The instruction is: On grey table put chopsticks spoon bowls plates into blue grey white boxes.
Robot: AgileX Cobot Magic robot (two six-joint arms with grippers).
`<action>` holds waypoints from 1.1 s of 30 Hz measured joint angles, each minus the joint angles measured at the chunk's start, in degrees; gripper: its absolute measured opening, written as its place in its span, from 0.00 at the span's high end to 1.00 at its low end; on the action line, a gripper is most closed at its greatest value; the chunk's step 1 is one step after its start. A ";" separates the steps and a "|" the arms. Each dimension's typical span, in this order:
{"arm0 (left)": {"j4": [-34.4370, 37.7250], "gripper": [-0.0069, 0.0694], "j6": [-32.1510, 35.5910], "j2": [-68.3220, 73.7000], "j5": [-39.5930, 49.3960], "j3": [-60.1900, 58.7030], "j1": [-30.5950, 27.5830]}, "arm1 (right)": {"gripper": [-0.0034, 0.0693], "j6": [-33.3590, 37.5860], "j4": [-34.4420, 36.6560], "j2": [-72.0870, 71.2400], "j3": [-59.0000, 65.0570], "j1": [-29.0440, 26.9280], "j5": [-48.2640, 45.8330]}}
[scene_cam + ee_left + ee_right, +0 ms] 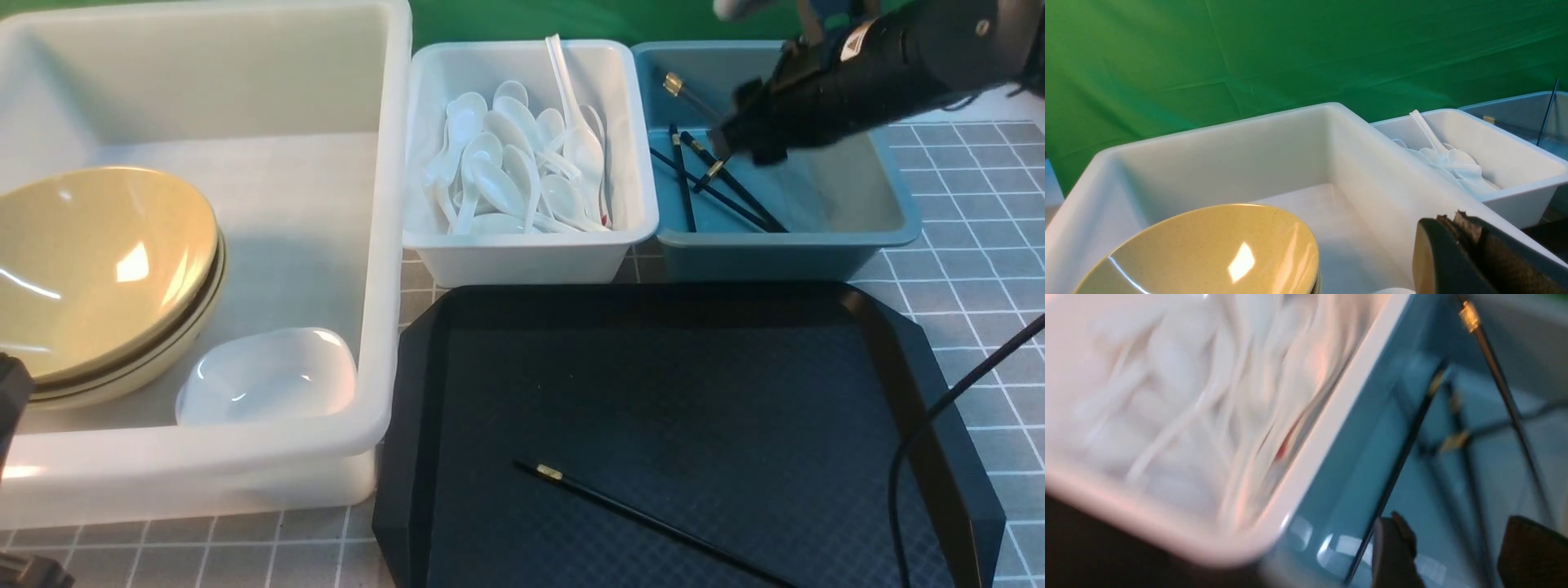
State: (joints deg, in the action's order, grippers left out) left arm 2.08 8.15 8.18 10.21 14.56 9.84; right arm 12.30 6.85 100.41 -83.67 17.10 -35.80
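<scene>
Where the right arm reaches in over the blue-grey box (pixel 857 237), the right gripper (pixel 739 140) hangs above the box's left half, motion-blurred in front view. Wrist cam: jaws stand wide apart, nothing btwn them. One black stick runs just beside one finger (pixel 1392 547); whether it touches can't be told thru the blur.

Chopsticks (pixel 718 188): several lie crossed on the box floor. One more leans up w/ its gold band at the far-left corner. A lone chopstick (pixel 653 518) lies on the black tray (pixel 735 384), toward the near edge, gold band at its far-left end, well apart from the box.

White box (pixel 531 257), btwn tub and blue-grey box: heap of spoons (pixel 506 171), one long handle propped against the far wall.

Large tub (pixel 384 245), robot's left: stacked bowls (pixel 90 261), tilted, in the near-left part. One small white bowl (pixel 269 376) sits just beside them, toward the near-right corner.

Left gripper (pixel 1457 220): fingers pressed together, holding nothing, held well up at the tub's near side.

Grey table (pixel 963 245) shows around boxes and tray. Black cable (pixel 922 441) crosses the tray's right side. Green cloth (pixel 1290 53) in bkgd.
</scene>
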 joint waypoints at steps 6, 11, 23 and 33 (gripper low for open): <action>0.00 0.92 0.00 0.00 0.28 0.00 0.00 | 0.43 4.61 0.86 -4.00 10.50 12.03 -13.73; 0.00 0.92 0.21 0.00 0.28 0.00 0.00 | 0.44 7.30 1.07 -3.47 18.06 21.30 -9.96; 0.00 0.92 0.03 0.00 0.28 0.00 0.00 | 0.64 9.24 0.74 6.35 19.69 26.91 4.23; 0.00 0.92 0.03 0.00 -0.75 0.00 0.00 | 0.86 9.82 -1.41 -3.47 17.32 26.66 3.41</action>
State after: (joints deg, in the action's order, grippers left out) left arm 2.08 8.19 8.18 9.46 14.56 9.84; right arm 22.12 5.45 96.94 -66.35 43.76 -32.38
